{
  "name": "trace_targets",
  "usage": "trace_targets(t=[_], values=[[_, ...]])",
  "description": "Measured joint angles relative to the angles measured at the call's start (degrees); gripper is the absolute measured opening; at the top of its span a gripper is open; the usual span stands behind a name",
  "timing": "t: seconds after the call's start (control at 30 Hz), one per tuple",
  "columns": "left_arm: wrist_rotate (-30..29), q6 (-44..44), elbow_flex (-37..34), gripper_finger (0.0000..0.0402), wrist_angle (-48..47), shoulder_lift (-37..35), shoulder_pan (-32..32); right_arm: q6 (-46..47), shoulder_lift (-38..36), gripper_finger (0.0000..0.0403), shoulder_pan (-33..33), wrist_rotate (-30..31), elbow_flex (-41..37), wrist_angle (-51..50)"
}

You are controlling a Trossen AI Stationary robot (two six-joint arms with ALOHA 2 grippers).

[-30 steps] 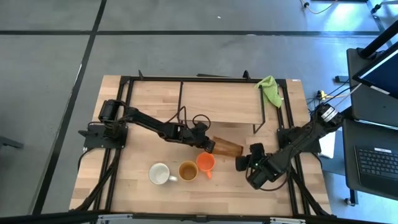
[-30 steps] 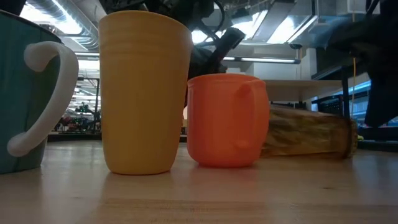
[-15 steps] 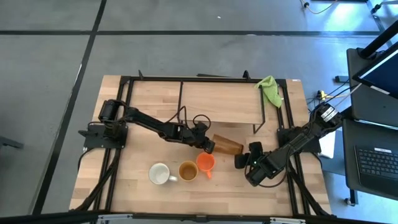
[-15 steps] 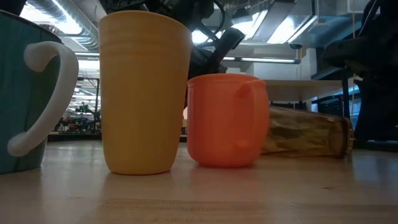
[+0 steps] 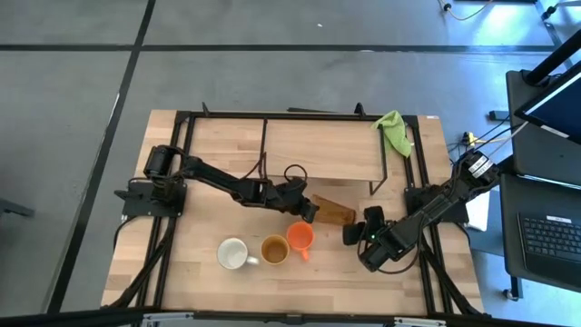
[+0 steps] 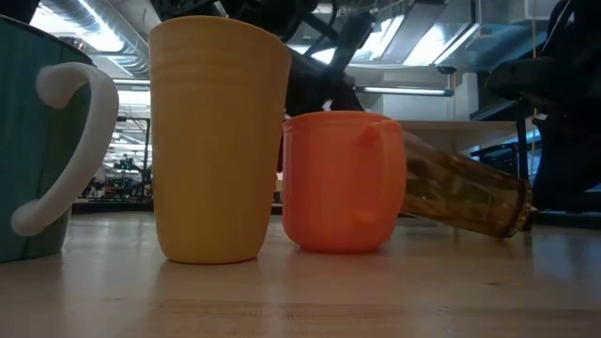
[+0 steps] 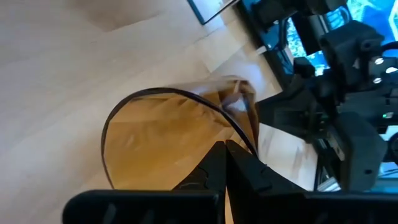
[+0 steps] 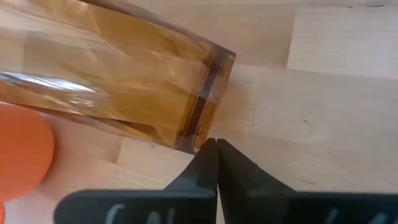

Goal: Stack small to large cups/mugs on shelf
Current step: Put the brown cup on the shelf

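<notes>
The amber see-through tumbler (image 5: pixel 333 212) lies tilted in front of the shelf (image 5: pixel 318 150), mouth toward the table's left. My left gripper (image 5: pixel 307 209) is shut on its mouth end. My right gripper (image 5: pixel 350 234) is shut, its fingertips right at the tumbler's base (image 8: pixel 202 118). The white mug (image 5: pixel 233 253), the tan-yellow mug (image 5: pixel 274 249) and the orange cup (image 5: pixel 300 238) stand upright in a row on the table nearer the front edge. My left gripper pinches the tumbler's wall at the rim (image 7: pixel 239 134) between its two fingers, coming level from the table's left. The mouth end is lifted and the tumbler slants down, its base edge (image 6: pixel 515 223) on the table. My right gripper's shut fingertips (image 8: pixel 211 149) stand at the base's lower corner; I cannot tell whether they touch it.
A green cloth (image 5: pixel 392 130) hangs at the shelf's far right corner. The shelf's black legs (image 5: pixel 381 177) stand just behind the tumbler. The orange cup (image 6: pixel 343 183) stands close in front of the tumbler's mouth end.
My left gripper has gone up a little with the tumbler's mouth end. The tumbler, which lay flat, now slants with its mouth raised, and its base has stayed on the table, sliding slightly toward the table's left.
</notes>
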Motion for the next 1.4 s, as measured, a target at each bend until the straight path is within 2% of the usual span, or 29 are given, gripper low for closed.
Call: trace_targets(t=[0.23, 0.4, 0.5, 0.63, 1.1, 1.4], values=[[1.4, -0.1, 1.7, 0.0, 0.1, 0.0, -0.2, 0.1, 0.1, 0.0002, -0.1, 1.8, 0.0, 1.4], [2.3, 2.0, 6.7, 0.0, -2.0, 0.0, -0.2, -4.1, 3.0, 0.0002, -1.9, 2.2, 0.0, 11.0], [3.0, 4.6, 12.2, 0.0, -10.4, 0.0, -0.2, -7.9, 5.6, 0.0002, -2.8, 0.7, 0.0, 16.7], [1.6, 9.0, 17.0, 0.0, -21.7, -0.1, -0.3, -9.9, 7.2, 0.0002, -3.1, -1.4, 0.0, 18.7], [1.0, 9.0, 17.0, 0.0, -18.4, -0.1, -1.4, -11.0, 6.8, 0.0002, -3.5, 0.9, 0.1, 19.2], [1.0, 8.8, 17.0, 0.0, -16.1, -0.1, -1.4, -21.7, 6.8, 0.0002, -7.4, 1.6, 0.1, 29.2]])
